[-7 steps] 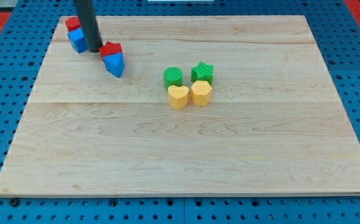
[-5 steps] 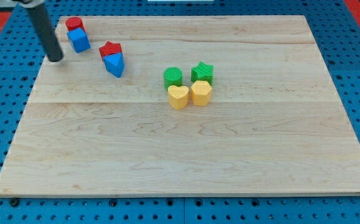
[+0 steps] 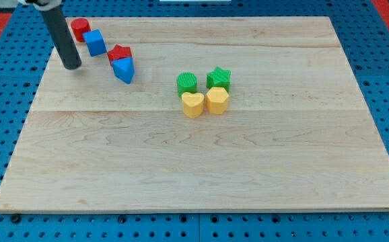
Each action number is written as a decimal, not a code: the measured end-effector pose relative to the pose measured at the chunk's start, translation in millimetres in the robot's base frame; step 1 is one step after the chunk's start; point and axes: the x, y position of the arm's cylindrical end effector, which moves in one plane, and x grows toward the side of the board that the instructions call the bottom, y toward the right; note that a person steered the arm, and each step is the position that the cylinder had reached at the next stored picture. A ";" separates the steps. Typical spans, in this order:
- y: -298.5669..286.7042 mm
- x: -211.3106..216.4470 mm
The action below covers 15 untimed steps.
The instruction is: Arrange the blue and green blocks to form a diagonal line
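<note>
My tip (image 3: 73,66) rests on the wooden board (image 3: 201,161) at the upper left, just left of and below a blue cube (image 3: 94,42). A second blue block (image 3: 123,69), wedge-like, lies to the tip's right, touching a red star block (image 3: 119,52) above it. A green cylinder (image 3: 187,83) and a green star (image 3: 219,77) sit side by side near the board's middle. The two blue blocks and the green cylinder run down to the right.
A red cylinder (image 3: 80,28) sits at the upper left, beside the blue cube. A yellow heart (image 3: 192,104) and a yellow hexagon-like block (image 3: 217,100) lie directly below the green blocks, touching them.
The tip swung from between the blue blocks out to the left, then came back right. The blue cube shifted right, away from under the red cylinder.
</note>
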 end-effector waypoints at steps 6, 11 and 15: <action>208.6 56.8; 348.1 51.2; 258.5 0.8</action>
